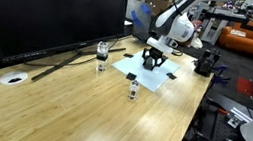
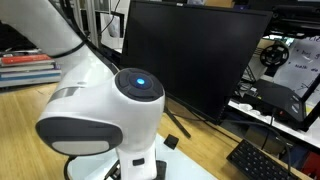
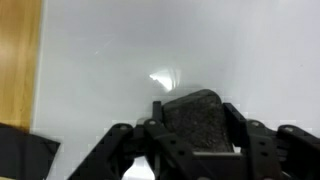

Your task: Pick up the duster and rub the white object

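Gripping duster [image 3: 198, 118] | jaws clenched on its sides | black, grainy, rounded block | over white object [image 3: 120, 50]

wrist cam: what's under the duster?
White sheet, showing above and beside the duster. The patch right beneath it is covered by the duster and the fingers, so contact with the sheet can't be confirmed.

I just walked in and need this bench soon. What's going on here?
The robot's end effector is down over the white sheet at the far end of the wooden table. In the wrist view, the black duster sits between its fingers, which look closed against its sides, with the sheet right beneath. I can't tell whether the duster is lifted or resting on the sheet.
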Action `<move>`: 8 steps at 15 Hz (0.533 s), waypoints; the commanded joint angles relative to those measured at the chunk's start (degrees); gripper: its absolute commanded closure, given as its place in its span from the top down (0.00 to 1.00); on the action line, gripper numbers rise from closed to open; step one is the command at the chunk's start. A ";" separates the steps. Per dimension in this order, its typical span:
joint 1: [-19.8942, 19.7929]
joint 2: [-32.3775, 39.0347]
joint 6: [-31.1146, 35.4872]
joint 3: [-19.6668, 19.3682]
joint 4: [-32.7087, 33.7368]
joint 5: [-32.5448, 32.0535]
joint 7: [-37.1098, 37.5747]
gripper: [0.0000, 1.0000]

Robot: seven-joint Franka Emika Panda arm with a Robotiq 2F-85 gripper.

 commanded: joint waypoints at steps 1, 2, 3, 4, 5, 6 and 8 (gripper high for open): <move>-1.29 -4.93 1.57 3.06 -4.61 5.06 -4.92 0.36; -1.46 -6.71 0.37 4.05 -5.61 6.90 -6.62 0.36; -1.23 -8.72 -0.77 4.78 -6.62 8.72 -8.30 0.36; -0.63 -10.84 -2.17 5.07 -7.90 9.83 -9.66 0.36; 0.14 -12.87 -3.66 5.03 -9.17 10.45 -10.58 0.36; 0.69 -15.00 -5.58 5.21 -10.93 10.92 -11.81 0.36; 1.88 -17.54 -11.60 4.30 -13.82 9.01 -11.80 0.36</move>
